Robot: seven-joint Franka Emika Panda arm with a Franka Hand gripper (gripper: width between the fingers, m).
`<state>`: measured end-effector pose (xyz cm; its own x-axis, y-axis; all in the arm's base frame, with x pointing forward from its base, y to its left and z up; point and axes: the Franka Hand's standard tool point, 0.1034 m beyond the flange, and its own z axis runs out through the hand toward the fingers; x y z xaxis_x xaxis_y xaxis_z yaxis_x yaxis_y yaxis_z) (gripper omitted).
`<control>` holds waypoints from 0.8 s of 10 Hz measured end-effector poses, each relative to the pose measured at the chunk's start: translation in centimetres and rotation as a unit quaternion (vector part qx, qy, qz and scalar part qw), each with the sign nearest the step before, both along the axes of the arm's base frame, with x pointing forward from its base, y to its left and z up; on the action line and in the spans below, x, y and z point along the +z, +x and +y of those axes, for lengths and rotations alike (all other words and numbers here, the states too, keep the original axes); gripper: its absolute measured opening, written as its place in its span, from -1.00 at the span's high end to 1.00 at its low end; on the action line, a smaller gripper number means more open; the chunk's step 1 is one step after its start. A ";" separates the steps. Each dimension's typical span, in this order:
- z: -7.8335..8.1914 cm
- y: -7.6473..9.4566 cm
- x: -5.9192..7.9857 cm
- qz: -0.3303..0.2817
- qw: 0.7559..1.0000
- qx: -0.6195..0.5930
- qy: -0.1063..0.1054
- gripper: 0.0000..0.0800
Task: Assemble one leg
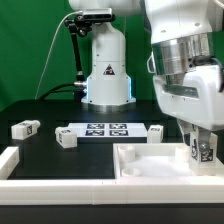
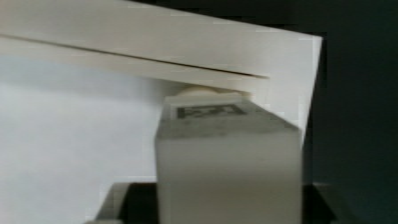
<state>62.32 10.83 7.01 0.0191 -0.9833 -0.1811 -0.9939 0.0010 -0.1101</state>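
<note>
My gripper [image 1: 203,146] is shut on a leg [image 1: 204,152], a small white block with a black-and-white tag. It holds the leg upright at the far right part of the large white panel with raised rims [image 1: 135,152]. In the wrist view the held leg [image 2: 221,150] runs out from between the jaws of the gripper [image 2: 222,198], and its tagged end lies against the panel [image 2: 80,130] close to a raised rim and corner. Whether the end touches the panel I cannot tell. Three more legs lie on the black table: [image 1: 25,128], [image 1: 67,139], [image 1: 156,132].
The marker board [image 1: 105,129] lies flat between the loose legs. The robot's white base [image 1: 107,70] stands behind it. A white raised part [image 1: 9,158] sits at the exterior view's lower left, with a long white edge [image 1: 60,186] along the front.
</note>
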 end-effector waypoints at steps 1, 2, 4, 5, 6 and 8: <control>0.0 -0.1 -0.1 0.015 0.996 -0.084 0.018 0.25; 0.0 -0.2 -0.1 0.029 0.986 -0.159 0.029 0.25; -0.1 -0.2 -0.1 0.045 0.970 -0.237 0.039 0.25; -0.1 -0.2 -0.1 0.051 0.959 -0.276 0.042 0.25; -0.2 -0.3 0.0 0.055 0.947 -0.312 0.044 0.23; -0.3 -0.3 0.0 0.054 0.943 -0.326 0.045 0.23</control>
